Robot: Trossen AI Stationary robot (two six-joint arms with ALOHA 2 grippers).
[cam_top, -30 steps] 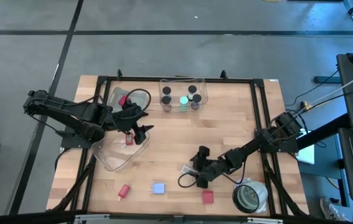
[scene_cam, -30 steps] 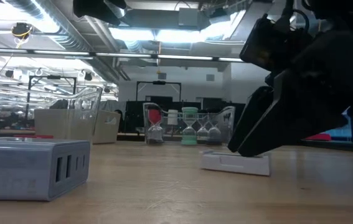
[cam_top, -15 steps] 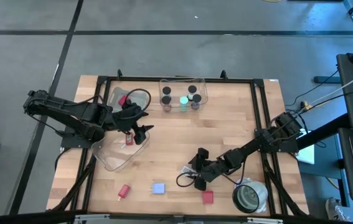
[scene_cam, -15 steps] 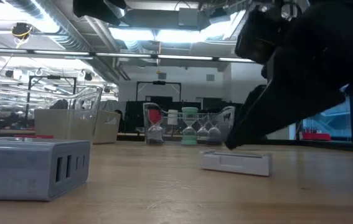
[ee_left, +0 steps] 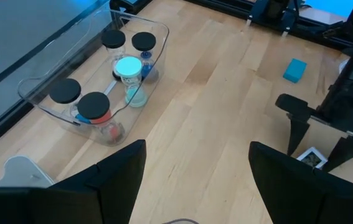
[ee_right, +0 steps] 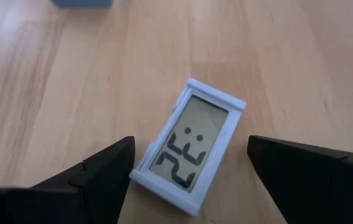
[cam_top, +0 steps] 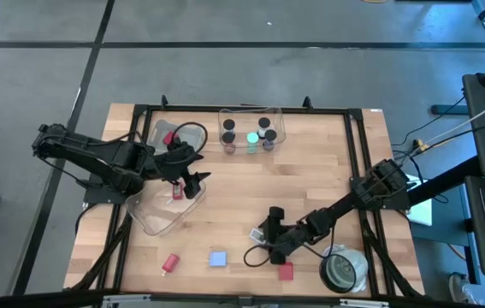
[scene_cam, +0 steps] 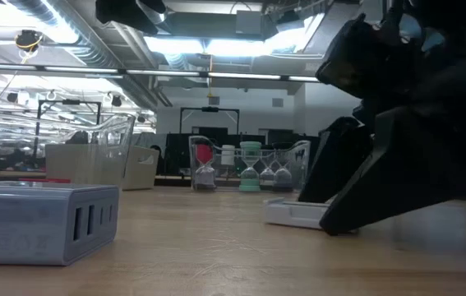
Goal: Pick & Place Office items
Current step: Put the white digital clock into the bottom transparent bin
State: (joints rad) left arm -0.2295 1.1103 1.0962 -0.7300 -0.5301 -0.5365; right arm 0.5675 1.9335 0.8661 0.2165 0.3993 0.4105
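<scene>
- High view: right gripper (cam_top: 269,239) hovered low over a small white digital display (cam_top: 262,233); left gripper (cam_top: 192,180) waited over a clear bin (cam_top: 144,214).
- Low view: the display (scene_cam: 294,212) lay flat on the table.
- Left wrist view: fingers (ee_left: 117,171) spread wide, empty.
- Right wrist view: fingers (ee_right: 92,175) straddled the tilted display (ee_right: 190,144), open, gripping nothing; closing askew could probably twist it free.

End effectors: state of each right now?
Left end effector: open, holding nothing, over the clear bin.
Right end effector: open, straddling the small white LCD clock, not yet gripping.
</scene>
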